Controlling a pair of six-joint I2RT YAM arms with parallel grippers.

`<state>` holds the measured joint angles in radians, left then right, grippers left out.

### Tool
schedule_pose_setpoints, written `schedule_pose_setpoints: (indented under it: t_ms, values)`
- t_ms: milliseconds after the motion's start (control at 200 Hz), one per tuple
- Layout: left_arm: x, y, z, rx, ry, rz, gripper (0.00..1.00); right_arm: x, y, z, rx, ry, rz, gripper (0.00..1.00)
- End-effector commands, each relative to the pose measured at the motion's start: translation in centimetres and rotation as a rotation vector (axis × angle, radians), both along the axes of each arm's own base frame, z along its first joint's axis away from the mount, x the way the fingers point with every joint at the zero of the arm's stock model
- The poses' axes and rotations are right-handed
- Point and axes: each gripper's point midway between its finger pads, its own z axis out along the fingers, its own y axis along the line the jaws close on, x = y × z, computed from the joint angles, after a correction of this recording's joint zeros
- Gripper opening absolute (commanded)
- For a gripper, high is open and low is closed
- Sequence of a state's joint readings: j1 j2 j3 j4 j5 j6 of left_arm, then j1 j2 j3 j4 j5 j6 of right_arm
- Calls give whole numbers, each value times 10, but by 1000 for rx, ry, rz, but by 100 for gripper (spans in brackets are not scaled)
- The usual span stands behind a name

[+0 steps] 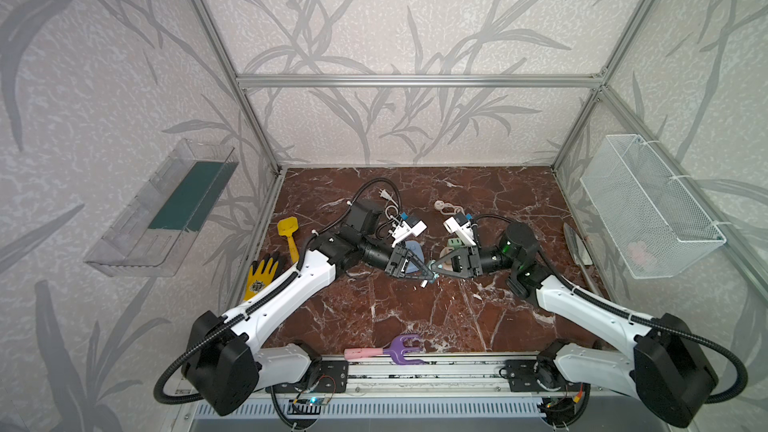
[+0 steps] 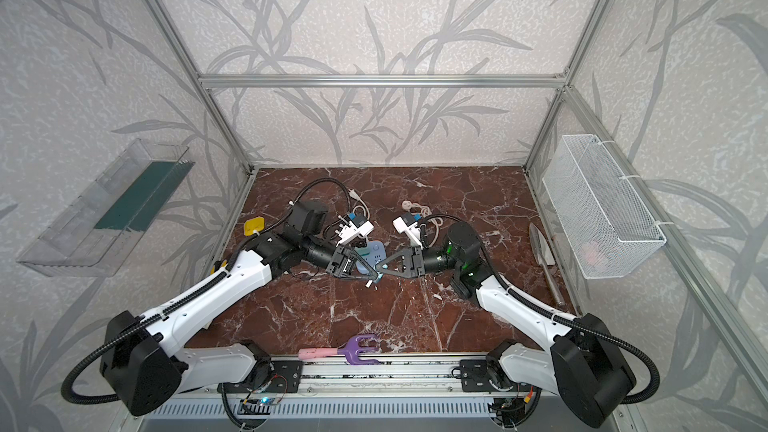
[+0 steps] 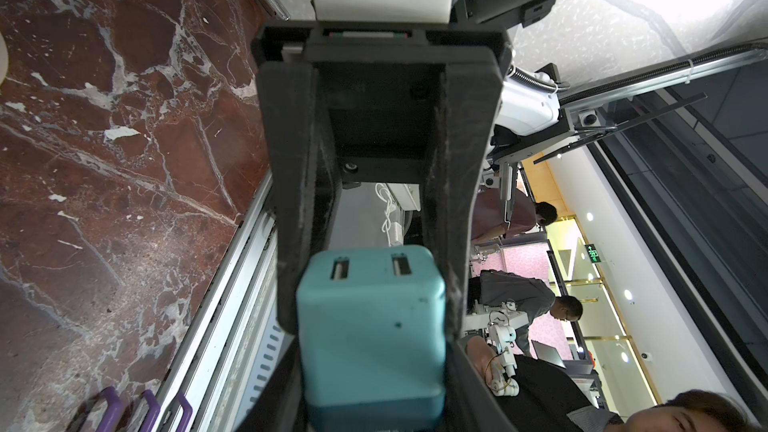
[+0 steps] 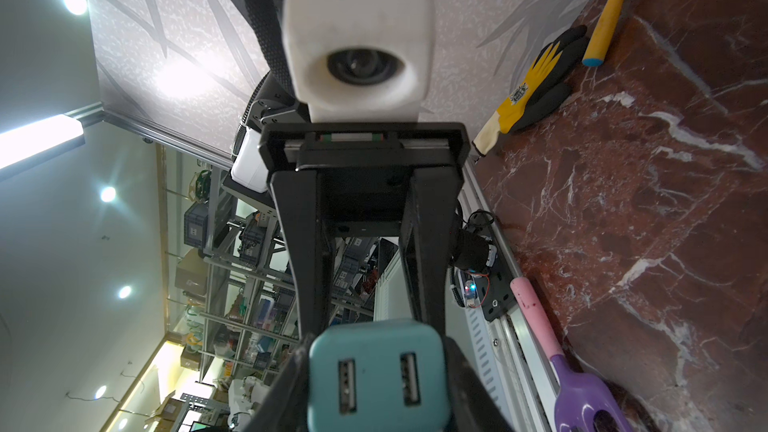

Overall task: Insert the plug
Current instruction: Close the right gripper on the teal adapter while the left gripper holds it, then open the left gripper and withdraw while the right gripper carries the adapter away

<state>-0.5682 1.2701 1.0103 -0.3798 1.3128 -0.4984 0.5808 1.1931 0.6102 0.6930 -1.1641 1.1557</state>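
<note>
Plug (image 3: 370, 326) pinched in left claw (image 1: 424, 278); right claw (image 1: 435, 268) straddles it, grip unclear.

The plug (image 3: 370, 326) is matt teal plastic, the tabletop (image 1: 395, 317) glossy marble, the basket (image 1: 648, 209) metal mesh.

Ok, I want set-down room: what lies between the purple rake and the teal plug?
Only bare marble tabletop, seen in both top views.

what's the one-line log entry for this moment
left pincer: shut on teal plug | right pincer: astride same plug, grip unclear | usb ports: toward right pincer
</note>
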Motion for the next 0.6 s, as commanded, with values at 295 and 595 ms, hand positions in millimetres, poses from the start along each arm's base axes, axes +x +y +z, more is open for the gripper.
schedule_pose_setpoints:
  t_ms: [295, 595]
  values:
    - [19, 10, -18, 156, -83, 105, 64, 1, 4, 5, -10, -37, 7, 0]
    - [100, 95, -65, 581, -181, 664, 99, 33, 1, -27, -242, -93, -197, 0]
